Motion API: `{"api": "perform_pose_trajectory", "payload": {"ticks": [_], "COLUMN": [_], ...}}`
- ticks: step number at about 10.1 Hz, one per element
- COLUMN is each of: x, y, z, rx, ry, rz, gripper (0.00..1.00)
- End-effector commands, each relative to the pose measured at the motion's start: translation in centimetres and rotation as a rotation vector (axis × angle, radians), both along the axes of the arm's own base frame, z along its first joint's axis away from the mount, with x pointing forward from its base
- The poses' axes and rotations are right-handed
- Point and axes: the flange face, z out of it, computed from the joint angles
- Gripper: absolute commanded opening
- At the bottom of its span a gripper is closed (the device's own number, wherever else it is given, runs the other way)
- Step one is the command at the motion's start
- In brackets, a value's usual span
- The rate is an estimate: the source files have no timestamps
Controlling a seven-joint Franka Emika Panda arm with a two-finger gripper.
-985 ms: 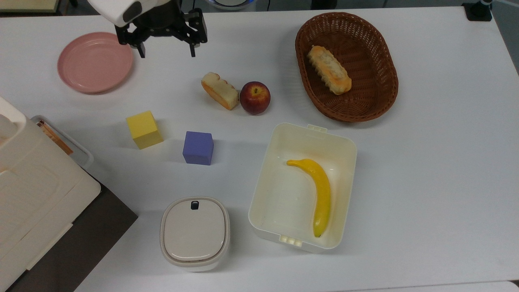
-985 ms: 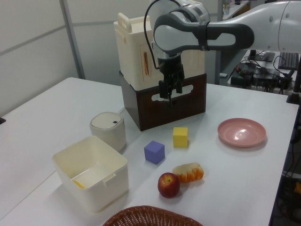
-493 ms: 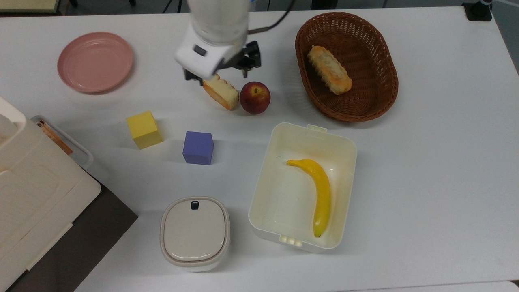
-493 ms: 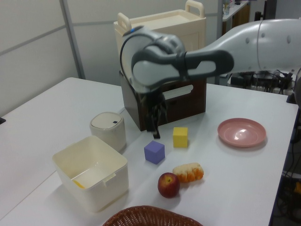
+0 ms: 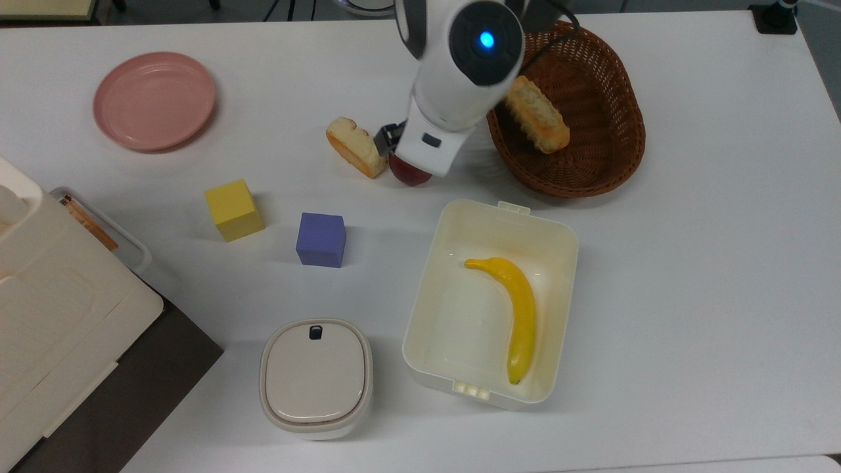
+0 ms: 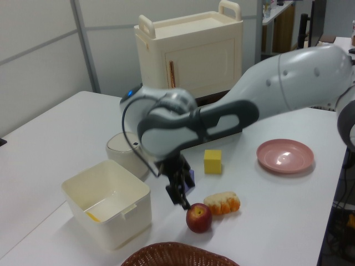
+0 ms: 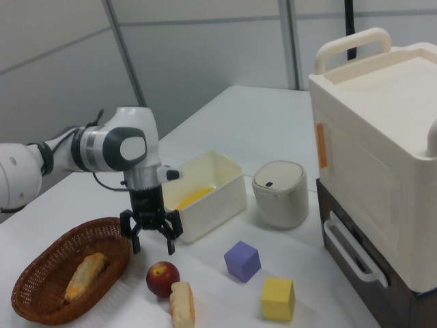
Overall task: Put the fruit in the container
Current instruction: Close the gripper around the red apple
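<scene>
The fruit, a dark-red apple (image 7: 162,278), lies on the white table beside a bread slice. In the top view my arm covers most of the apple (image 5: 408,178). My gripper (image 7: 153,247) hangs just above the apple, open, its two fingers spread with nothing between them. In the left view the gripper (image 6: 182,203) is right at the apple's (image 6: 199,218) upper left. The container, a cream-white rectangular box (image 5: 435,249), stands near the apple with a yellow banana (image 5: 519,309) inside. The container (image 7: 220,199) is just behind the gripper in the right view.
A bread slice (image 5: 355,147) touches the apple's side. A brown wicker basket (image 5: 599,151) holds a bread roll (image 5: 535,113). A yellow cube (image 5: 234,210), purple cube (image 5: 320,239), pink plate (image 5: 154,100), lidded white box (image 5: 316,378) and cream cabinet (image 5: 39,309) share the table.
My arm has swung from beside the pink plate to the top view's right and come down over the apple. The gripper stays open. Nothing on the table has moved.
</scene>
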Motion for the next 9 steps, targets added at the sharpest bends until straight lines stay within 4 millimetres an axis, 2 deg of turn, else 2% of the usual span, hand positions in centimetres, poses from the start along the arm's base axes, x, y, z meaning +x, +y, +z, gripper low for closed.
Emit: {"api": "perform_pose_trajectory", "payload": {"ticks": [1, 3, 4, 5, 6, 7, 8, 9], "x": [0.0, 0.3, 0.2, 0.1, 0.0, 0.0, 0.2, 0.3], "y": [0.8, 0.5, 1.2, 1.2, 1.3, 1.3, 1.3, 1.2], "z": [-4.3, -6.4, -7.0, -7.1, -7.0, -6.9, -5.9, -3.2], "rx": [-0.064, -0.126, -0.140, -0.154, -0.153, -0.149, -0.141, -0.128], "ry": [0.070, 0.087, 0.088, 0.088, 0.091, 0.096, 0.082, 0.039], "rz": [0.061, 0.092, 0.112, 0.122, 0.121, 0.116, 0.105, 0.097], "gripper": [1.00, 1.00, 1.00, 0.82, 0.44, 0.13, 0.00, 0.00]}}
